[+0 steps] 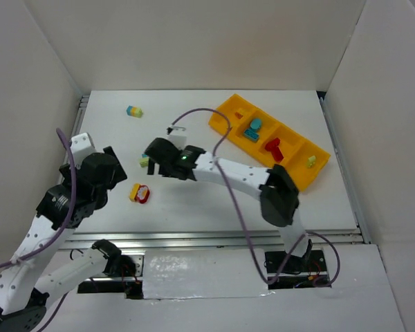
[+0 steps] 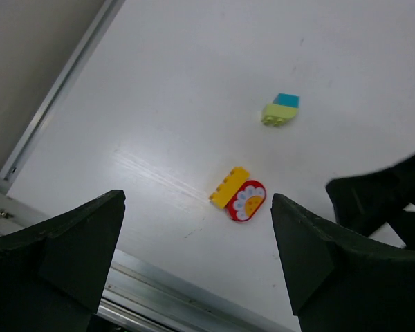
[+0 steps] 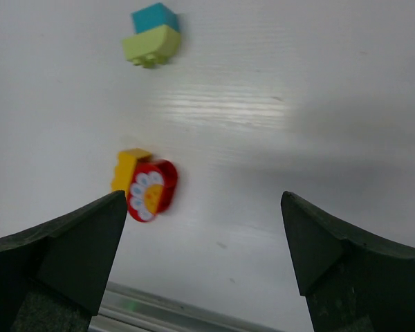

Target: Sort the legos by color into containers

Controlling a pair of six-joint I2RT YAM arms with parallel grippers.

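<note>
- Tray (image 1: pixel 301 174) is set aslant toward the far right corner of the desk (image 1: pixel 194 204). Four compartments are seen in a row.
- Already sorted: teal bricks (image 1: pixel 253 128) in the second compartment from the far end, a red brick (image 1: pixel 272 147) in the third, a pale green brick (image 1: pixel 311 160) in the last. A yellow piece appears to lie in the first, but it is hard to tell against the tray.
- Left loose on the desk:
  - a yellow-and-red clump (image 2: pixel 238 197) toward the near edge, left of middle
  - a teal-and-green clump (image 3: pixel 152 38) farther in
  - a third mixed clump (image 1: pixel 134 111) near the far left corner
- Task is judged roughly half done. The clumps are two-coloured and would need splitting first.
- Left claw (image 2: pixel 197 199): released, jaws wide, nothing held, held high, off to the left of the yellow-and-red clump.
- Right claw (image 3: pixel 204 197): released, nothing held, just beside the teal-and-green clump.
- In the way: the right arm lies across the mid-desk between clumps and tray, and a purple cable (image 1: pixel 221 131) loops over the tray's far end.
</note>
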